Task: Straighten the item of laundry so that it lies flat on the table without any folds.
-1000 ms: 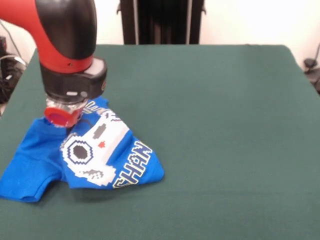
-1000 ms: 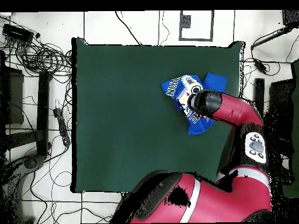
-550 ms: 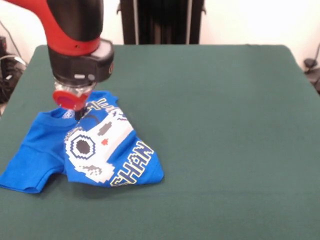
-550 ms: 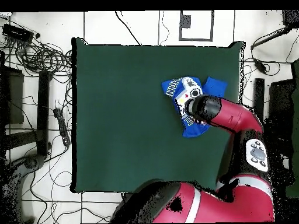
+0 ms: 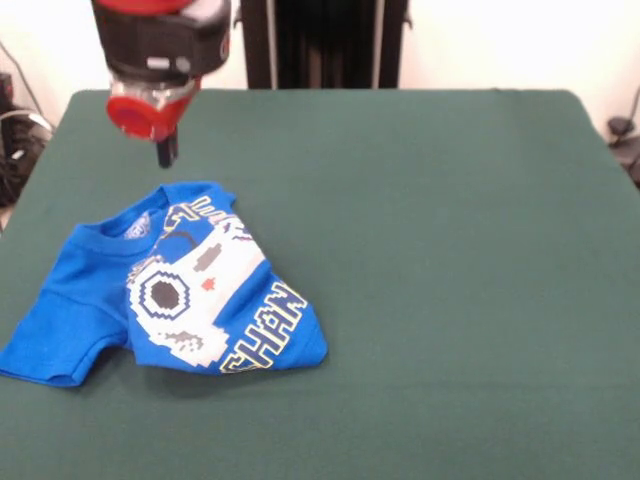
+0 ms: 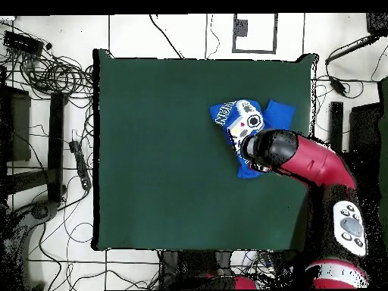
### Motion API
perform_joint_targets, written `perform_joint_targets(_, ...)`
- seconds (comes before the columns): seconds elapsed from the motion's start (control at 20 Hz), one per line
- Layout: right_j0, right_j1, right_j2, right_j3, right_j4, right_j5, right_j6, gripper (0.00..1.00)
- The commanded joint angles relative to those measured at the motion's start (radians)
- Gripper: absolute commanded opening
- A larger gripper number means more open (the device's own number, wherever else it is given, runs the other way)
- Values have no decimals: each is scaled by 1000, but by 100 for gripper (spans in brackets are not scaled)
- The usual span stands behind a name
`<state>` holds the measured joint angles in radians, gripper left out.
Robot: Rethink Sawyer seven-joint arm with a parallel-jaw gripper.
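Note:
The item of laundry [image 5: 190, 290], a bright blue T-shirt, lies bunched on the left part of the green table [image 5: 450, 250], print side up. Its collar points to the far side, one sleeve spreads to the near left, and the lower part with the yellow lettering is folded under at the right. My gripper [image 5: 167, 152] hangs in the air above and behind the collar, clear of the cloth and holding none of it. In the overhead view the shirt [image 6: 246, 125] shows near the table's [image 6: 167, 151] right edge, with the arm's head [image 6: 265, 149] covering its lower end.
The red arm [image 6: 318, 163] reaches in over the table's right edge in the overhead view. Cables and stands lie on the floor [image 6: 45, 91] to the left of the table. A black pedestal [image 5: 320, 40] stands behind the table's far edge.
My gripper has risen off the shirt's collar area and drawn back toward the far side, leaving the cloth on the table. The collar end of the shirt now lies spread and uncovered.

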<state>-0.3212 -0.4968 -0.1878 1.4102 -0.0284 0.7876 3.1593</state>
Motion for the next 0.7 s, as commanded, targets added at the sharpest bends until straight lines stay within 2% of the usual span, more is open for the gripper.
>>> perform_joint_targets(0.05, 27, -35, 66, 107, 8, 151, -67, 0)
perform_joint_targets(0.15, 15, 14, 66, 5, -19, 172, -84, 0)
perform_joint_targets(0.5, -23, 268, 98, -480, -77, 287, -139, 0)
perform_joint_targets(0.7, -39, 359, 114, -655, -99, 328, -181, 0)
